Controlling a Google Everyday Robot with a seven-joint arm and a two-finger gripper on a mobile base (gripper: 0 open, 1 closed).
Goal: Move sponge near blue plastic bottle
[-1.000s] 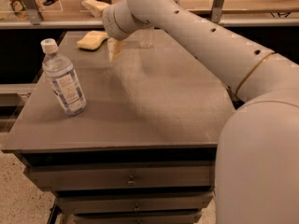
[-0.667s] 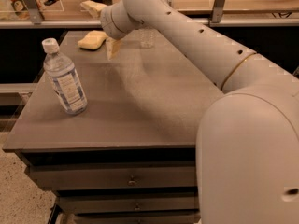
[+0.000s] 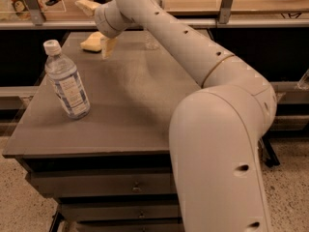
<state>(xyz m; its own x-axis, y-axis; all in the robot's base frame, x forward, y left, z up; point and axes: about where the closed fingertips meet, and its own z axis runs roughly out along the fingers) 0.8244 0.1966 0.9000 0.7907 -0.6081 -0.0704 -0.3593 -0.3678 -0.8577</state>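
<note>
The gripper is held just beside the sponge, well apart from the blue bottle; it is open.

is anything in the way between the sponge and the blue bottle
Nothing visible: bare grey tabletop lies between the pale-yellow soft sponge and the clear plastic bottle with blue label. The hand hangs beside the sponge.
</note>
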